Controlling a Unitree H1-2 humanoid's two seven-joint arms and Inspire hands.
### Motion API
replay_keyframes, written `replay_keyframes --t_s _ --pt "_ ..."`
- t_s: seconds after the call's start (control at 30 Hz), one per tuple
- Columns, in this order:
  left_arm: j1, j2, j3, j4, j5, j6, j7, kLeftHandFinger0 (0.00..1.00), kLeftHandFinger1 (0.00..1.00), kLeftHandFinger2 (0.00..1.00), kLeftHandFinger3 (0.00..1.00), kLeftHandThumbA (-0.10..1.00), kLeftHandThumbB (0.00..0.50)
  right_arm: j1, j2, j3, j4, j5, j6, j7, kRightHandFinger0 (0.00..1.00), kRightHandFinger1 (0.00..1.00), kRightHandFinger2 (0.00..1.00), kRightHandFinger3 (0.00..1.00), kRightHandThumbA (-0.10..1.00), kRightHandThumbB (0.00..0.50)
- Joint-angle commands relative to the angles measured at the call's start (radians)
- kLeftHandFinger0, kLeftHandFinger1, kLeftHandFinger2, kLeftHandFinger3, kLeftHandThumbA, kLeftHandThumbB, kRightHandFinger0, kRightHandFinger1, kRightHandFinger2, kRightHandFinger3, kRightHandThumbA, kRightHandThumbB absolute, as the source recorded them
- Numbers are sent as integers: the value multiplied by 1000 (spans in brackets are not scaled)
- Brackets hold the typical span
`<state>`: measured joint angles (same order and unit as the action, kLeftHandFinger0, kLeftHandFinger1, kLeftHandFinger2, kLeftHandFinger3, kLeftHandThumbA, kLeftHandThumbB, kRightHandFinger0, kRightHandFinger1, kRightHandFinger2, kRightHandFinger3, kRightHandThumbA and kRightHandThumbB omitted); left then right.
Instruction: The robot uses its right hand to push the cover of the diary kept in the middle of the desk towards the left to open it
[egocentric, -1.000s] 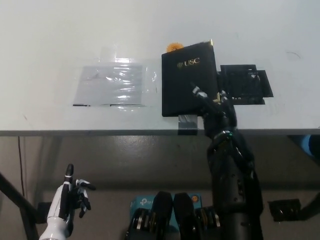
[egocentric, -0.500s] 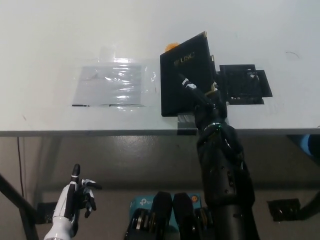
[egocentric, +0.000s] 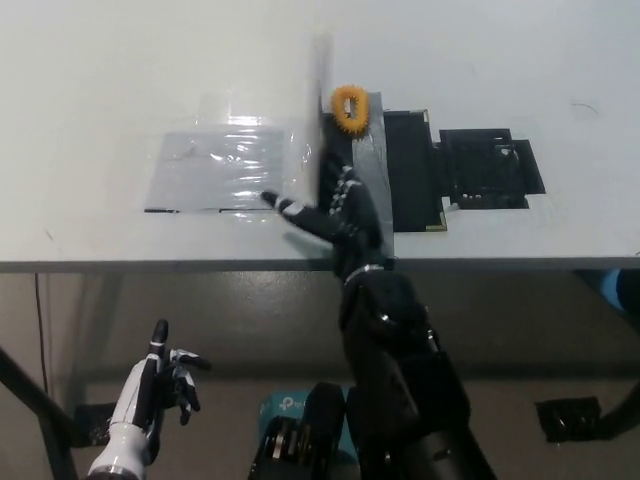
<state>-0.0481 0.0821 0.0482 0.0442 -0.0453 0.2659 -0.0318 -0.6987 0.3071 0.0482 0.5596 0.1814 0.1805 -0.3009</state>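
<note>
Right hand, black, five-fingered: you see it over the near middle of the white desk, fingers spread apart and holding nothing, one finger stretched out to the left toward the plastic sheet. It lies against the lifted cover of the black diary.

Diary, black, middle of desk: you see it part open. The cover stands roughly on edge along the book's left side, blurred and pale, so its exact tilt cannot be told. The exposed inside shows a grey strip next to a black panel.

Orange ring-shaped object, ridged: at the diary's far left corner, touching or just beside it; which one cannot be told.

Clear plastic sheet, glossy, rectangular: flat on the desk just left of the diary, directly in the cover's leftward way.

Black flat tray-like piece: just right of the diary, touching its edge.

Left hand, white: you see it low at the left, below the desk edge, fingers apart, empty.
</note>
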Motion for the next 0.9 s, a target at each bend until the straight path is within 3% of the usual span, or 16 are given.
replay_keyframes --t_s 0.0,0.23,0.27,0.37,0.43,0.47,0.5,0.53,0.57,0.63,0.67,0.7,0.73,0.77,0.8,0.87 --pt "-11 4 -13 -14 11 -21 -7 86 175 134 338 1000 500 -69 15 101 10 -132 -49 38 1000 1000 1000 1000 1000 275" --pt "-14 9 -32 -12 13 -24 -17 100 157 92 311 1000 500 -71 -81 302 27 -296 -75 99 1000 1000 1000 1000 1000 297" --pt "-12 9 -32 -21 12 -12 -15 102 154 92 297 1000 500 -82 -127 383 37 -374 -74 118 85 110 292 1000 1000 363" --pt "-11 12 -36 -34 14 5 -15 104 148 89 289 1000 484 -100 -191 476 51 -451 -85 135 0 2 137 1000 1000 374" --pt "-12 14 -39 -37 13 9 -17 96 139 76 273 1000 500 -117 -224 517 64 -494 -82 129 0 1 97 1000 1000 455" --pt "-13 15 -39 -33 12 9 -17 116 150 87 289 1000 500 -132 -237 534 84 -508 -89 121 0 22 152 1000 1000 498" --pt "-15 20 -42 -32 16 10 -19 140 163 91 295 1000 500 -156 -261 558 101 -540 -78 118 435 690 867 1000 1000 484" --pt "-15 20 -43 -32 16 11 -19 142 163 91 295 1000 500 -159 -265 564 103 -542 -76 116 417 691 842 1000 1000 489" --pt "-19 21 -46 -26 17 6 -20 141 160 88 291 1000 497 -167 -281 574 93 -549 -57 125 737 962 1000 1000 1000 441" --pt "-22 21 -46 -23 12 11 -20 164 169 97 282 1000 500 -203 -293 574 111 -551 -18 130 227 312 490 1000 1000 425" --pt "-26 22 -46 -20 10 8 -22 141 154 85 275 1000 500 -213 -299 573 113 -555 -6 132 259 399 610 1000 1000 412" --pt "-26 22 -46 -19 8 6 -22 123 148 82 272 1000 500 -217 -300 573 116 -559 -3 133 215 348 559 1000 1000 411" --pt "-25 22 -47 -22 12 11 -19 103 138 84 279 1000 497 -234 -305 576 131 -571 10 136 429 610 773 1000 1000 452" --pt "-26 22 -45 -22 10 16 -19 93 135 85 287 1000 499 -248 -312 587 140 -591 24 145 715 896 1000 1000 1000 428" --pt "-28 21 -44 -22 8 17 -18 95 133 80 283 1000 500 -255 -317 595 143 -605 25 149 966 1000 1000 1000 1000 433" --pt "-32 18 -40 -24 5 22 -15 95 125 68 271 1000 499 -269 -329 625 162 -645 12 151 1000 1000 1000 1000 1000 429"
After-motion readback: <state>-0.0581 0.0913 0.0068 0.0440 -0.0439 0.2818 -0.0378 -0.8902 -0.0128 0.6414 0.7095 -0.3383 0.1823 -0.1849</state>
